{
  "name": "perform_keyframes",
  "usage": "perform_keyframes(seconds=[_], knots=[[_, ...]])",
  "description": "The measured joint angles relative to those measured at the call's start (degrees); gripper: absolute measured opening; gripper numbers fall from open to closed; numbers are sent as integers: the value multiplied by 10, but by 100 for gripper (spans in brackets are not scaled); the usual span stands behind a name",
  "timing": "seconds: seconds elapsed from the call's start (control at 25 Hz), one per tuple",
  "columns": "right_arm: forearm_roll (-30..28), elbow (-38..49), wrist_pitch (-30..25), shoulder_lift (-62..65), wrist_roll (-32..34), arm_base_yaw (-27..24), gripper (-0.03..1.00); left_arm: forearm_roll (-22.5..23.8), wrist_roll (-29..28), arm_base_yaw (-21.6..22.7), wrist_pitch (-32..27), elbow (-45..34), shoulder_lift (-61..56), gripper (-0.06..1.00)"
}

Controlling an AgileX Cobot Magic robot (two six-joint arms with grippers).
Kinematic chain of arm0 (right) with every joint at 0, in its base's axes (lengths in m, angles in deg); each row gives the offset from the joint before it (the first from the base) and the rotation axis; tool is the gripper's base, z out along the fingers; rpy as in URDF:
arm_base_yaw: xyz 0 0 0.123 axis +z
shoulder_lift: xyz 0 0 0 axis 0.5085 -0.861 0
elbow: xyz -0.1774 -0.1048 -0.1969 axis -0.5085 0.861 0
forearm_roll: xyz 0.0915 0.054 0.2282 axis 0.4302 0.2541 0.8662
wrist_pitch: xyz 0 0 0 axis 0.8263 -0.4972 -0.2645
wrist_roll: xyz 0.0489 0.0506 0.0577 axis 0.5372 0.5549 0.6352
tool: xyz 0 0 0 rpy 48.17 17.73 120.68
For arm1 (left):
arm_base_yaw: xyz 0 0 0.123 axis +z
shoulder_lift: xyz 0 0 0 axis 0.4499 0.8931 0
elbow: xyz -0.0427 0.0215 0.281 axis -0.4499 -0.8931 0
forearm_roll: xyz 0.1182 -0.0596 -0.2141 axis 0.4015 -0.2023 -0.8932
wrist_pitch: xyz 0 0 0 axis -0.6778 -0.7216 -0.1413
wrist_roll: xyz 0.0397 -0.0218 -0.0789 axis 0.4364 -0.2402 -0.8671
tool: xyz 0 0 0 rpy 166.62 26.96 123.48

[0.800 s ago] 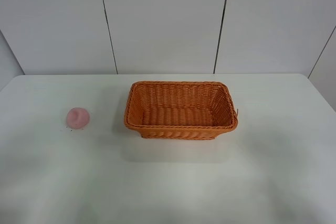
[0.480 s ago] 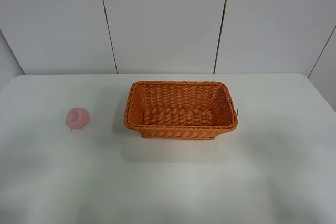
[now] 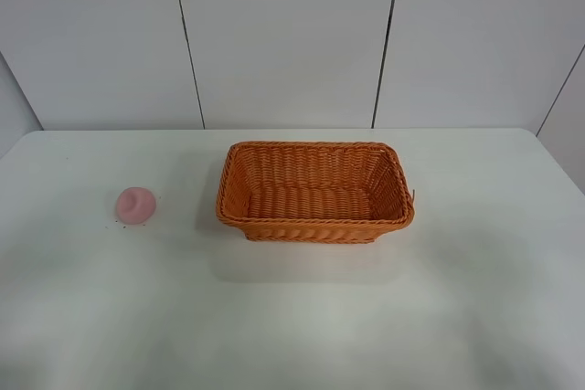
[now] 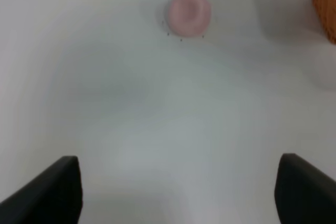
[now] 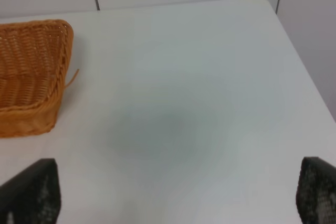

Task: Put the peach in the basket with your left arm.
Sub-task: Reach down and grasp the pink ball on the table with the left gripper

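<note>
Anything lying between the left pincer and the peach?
Nothing: in the left wrist view, only bare white table lies between the left pincer and the peach.

peach on table, left of basket

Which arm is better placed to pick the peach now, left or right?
Left. Its wrist view shows the peach dead ahead of the open left gripper; the right wrist view shows only the basket corner and table.
</note>
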Motion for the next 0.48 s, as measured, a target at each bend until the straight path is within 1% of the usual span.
perform_keyframes(seconds=[0.2,0.32,0.48], knots=[[0,0,0,0,0,0,69,0,0,0,28,60,183,85],[0,0,0,0,0,0,69,0,0,0,48,104,317,85],[0,0,0,0,0,0,69,0,0,0,85,179,486,85]])
